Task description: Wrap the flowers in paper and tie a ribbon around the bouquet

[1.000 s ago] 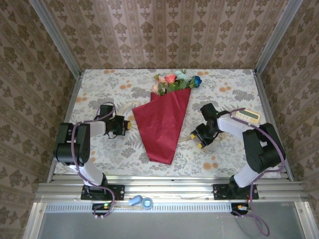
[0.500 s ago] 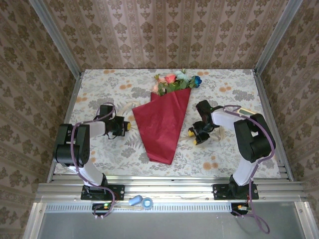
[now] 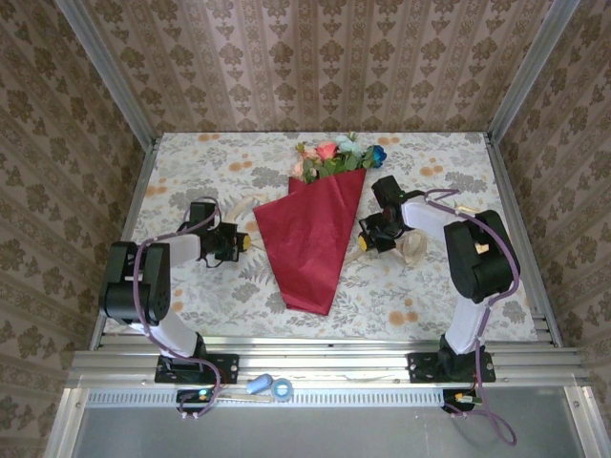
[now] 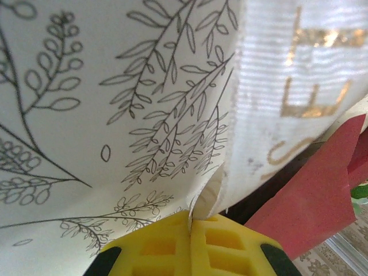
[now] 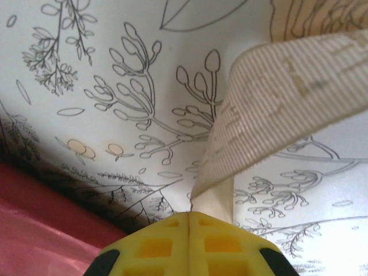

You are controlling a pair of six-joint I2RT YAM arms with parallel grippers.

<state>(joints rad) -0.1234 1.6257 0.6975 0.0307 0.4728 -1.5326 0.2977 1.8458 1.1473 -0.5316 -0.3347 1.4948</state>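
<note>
The bouquet lies in mid-table as a crimson paper (image 3: 310, 239) cone, its tip toward the near edge. The flowers (image 3: 336, 156) stick out of its far, wide end. My left gripper (image 3: 244, 242) sits just left of the cone. In the left wrist view its yellow fingertips (image 4: 167, 244) are shut on the cream ribbon (image 4: 287, 86), with red paper (image 4: 310, 207) beside it. My right gripper (image 3: 364, 239) is at the cone's right edge. Its yellow pads (image 5: 218, 244) are shut on the ribbon (image 5: 276, 115), which loops on the cloth (image 3: 412, 248).
A flower-printed tablecloth (image 3: 191, 172) covers the table inside wallpapered walls and metal posts. The aluminium frame (image 3: 315, 363) runs along the near edge, with a blue object and a tape roll (image 3: 271, 386) on the front rail.
My right gripper has moved left and farther from the near edge, up to the cone's right edge, and closed on the ribbon. The left gripper has stayed put, still shut.
</note>
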